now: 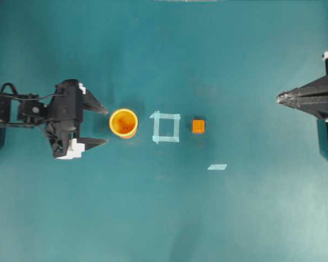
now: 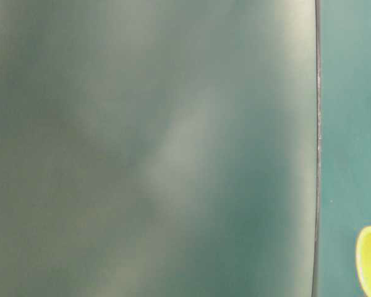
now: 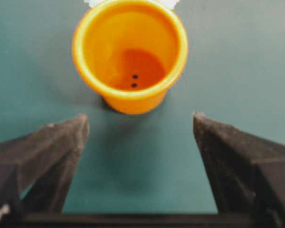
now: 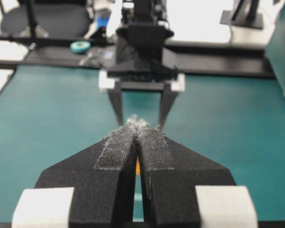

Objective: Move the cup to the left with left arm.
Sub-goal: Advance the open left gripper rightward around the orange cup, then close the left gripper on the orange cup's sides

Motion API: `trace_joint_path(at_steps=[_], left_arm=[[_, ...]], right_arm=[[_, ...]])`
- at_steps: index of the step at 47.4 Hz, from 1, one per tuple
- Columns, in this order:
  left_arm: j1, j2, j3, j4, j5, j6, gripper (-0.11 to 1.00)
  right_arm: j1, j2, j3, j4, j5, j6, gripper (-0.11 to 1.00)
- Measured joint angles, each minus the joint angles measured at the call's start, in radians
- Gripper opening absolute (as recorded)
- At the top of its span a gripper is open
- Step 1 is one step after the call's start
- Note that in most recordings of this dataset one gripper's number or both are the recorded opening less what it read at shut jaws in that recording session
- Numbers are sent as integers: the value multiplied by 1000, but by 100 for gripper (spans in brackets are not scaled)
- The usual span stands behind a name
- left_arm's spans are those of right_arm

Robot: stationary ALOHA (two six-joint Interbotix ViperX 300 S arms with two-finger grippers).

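The orange cup with its yellow rim stands upright on the teal table, left of a taped square. The left arm's gripper is open just left of the cup, its two pointed fingertips short of the cup's wall and apart from it. In the left wrist view the cup stands ahead of the open gripper, with bare table between the fingers. A slice of the cup's rim shows in the table-level view. The right gripper rests shut at the far right, also seen shut in its own wrist view.
A pale blue tape square lies right of the cup, and a small orange cube sits beyond it. A loose strip of tape lies lower right. Black frame rails border the table's left and right edges.
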Motion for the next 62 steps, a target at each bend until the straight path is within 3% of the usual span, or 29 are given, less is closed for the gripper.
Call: trace_joint_path(at_steps=[53,58,62], left_arm=[[9,241,-80,9,-295,5,86],[9,245,-80,11,-316,29,80],[8,245,-80,11,-322,72,67]], right_arm=[[0,0,0,0,0,-2,-1],[0,0,0,0,0,0,-1],[-2,0,0,2,2,0,-1]])
